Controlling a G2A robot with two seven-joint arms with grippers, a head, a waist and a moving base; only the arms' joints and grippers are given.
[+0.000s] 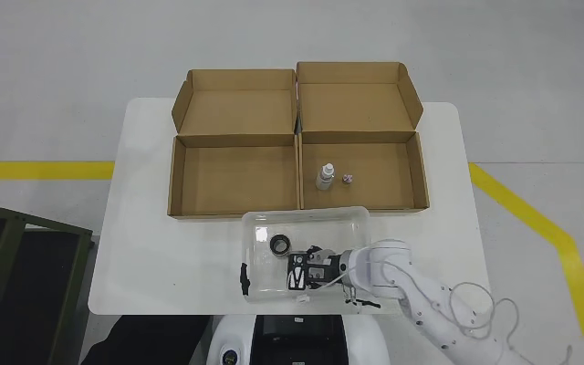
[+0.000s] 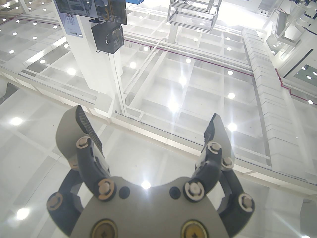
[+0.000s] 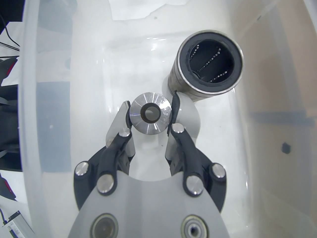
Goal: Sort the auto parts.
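My right gripper point(image 3: 151, 107) is closing on the sides of the small steel bushing point(image 3: 161, 105), low in the clear bin point(image 3: 29, 87) beside the linear bearing point(image 3: 206, 65). Side grip probably for lifting to the cardboard boxes point(image 1: 383, 173). Left gripper point(image 2: 148, 127) jaws apart, aimed at the ceiling.

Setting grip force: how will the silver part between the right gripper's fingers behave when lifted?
The silver part looks like machined metal: probably rigid and heavy for its size. Its round, polished rim gives the right gripper little contact, so it may slip or, if released, roll.
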